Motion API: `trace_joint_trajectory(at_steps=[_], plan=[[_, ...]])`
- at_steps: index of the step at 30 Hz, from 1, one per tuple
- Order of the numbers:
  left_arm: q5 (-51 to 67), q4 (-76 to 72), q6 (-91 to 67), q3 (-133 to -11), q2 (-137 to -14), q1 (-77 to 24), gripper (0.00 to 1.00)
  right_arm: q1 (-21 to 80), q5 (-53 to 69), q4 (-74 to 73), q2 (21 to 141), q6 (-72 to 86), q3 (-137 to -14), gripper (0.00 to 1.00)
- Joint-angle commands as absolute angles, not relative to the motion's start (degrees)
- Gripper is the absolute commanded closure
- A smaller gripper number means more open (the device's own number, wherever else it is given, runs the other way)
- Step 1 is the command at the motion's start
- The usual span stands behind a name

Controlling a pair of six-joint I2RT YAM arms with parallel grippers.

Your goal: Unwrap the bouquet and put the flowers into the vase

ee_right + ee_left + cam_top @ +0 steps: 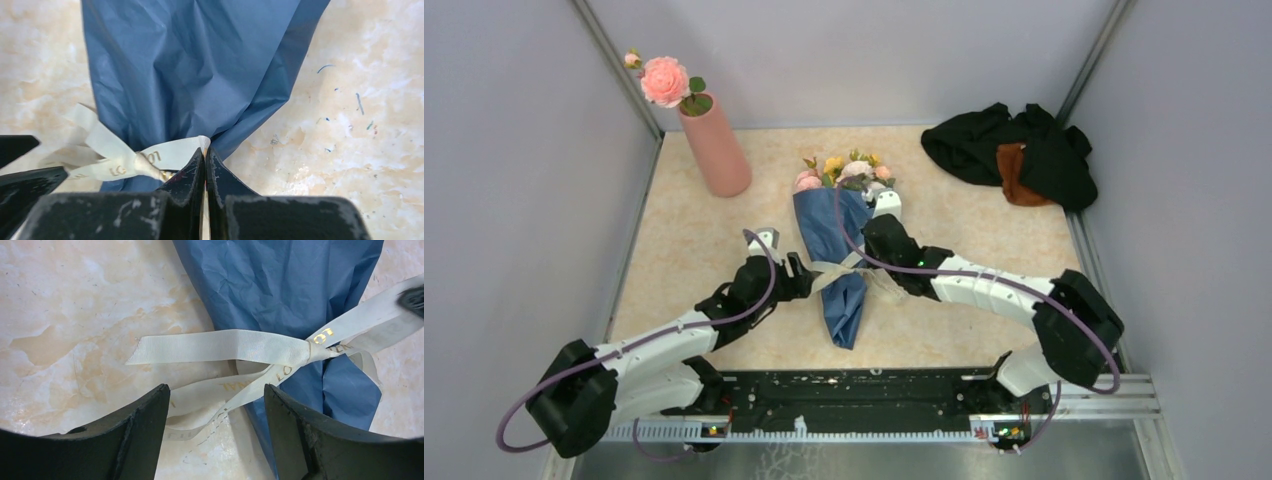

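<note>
Two pincers are flanking the bouquet (839, 225) lying on the surface (704, 240). My right pincer (205, 150) is pinching the ribbon (170, 152) at its tips, and my left pincer (216, 390) is standing spread, with ribbon tails trailing between its fingers.

Overhead view from behind; both wrist views close over the ribbon (225, 346).

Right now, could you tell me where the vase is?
In the top view, the vase stands upright at the far left, apart from the bouquet to its right.
</note>
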State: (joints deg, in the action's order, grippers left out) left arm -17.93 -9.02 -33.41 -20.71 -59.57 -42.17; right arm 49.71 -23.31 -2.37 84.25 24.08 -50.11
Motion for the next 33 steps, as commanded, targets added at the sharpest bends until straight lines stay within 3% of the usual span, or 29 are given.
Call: trace_joint_trajectory(at_steps=[1, 13, 18, 26, 29, 33], plan=[[-17.8, -9.3, -34.6, -22.4, -59.9, -43.0, 0.25, 49.5, -25.4, -3.9, 77.1, 23.2, -50.7, 1.0], [-17.8, -10.5, -34.7, -22.9, -60.9, -44.1, 0.25, 49.3, -26.5, -5.1, 74.8, 22.5, -50.4, 1.0], [-19.1, -12.6, -35.6, -23.8, -63.5, -44.1, 0.19, 49.4, -25.8, -4.1, 76.4, 22.9, -49.5, 1.0], [-22.1, -13.4, -44.9, -26.5, -69.0, -44.1, 0.36, 49.4, -25.2, -3.7, 76.2, 23.2, -48.7, 1.0], [-20.5, -19.6, -50.7, -24.0, -69.4, -44.1, 0.25, 49.4, -25.3, -3.6, 76.0, 23.0, -48.4, 1.0], [-18.8, -24.0, -57.8, -21.3, -69.9, -44.2, 0.27, 49.4, -25.6, -3.8, 75.9, 22.8, -48.1, 1.0]])
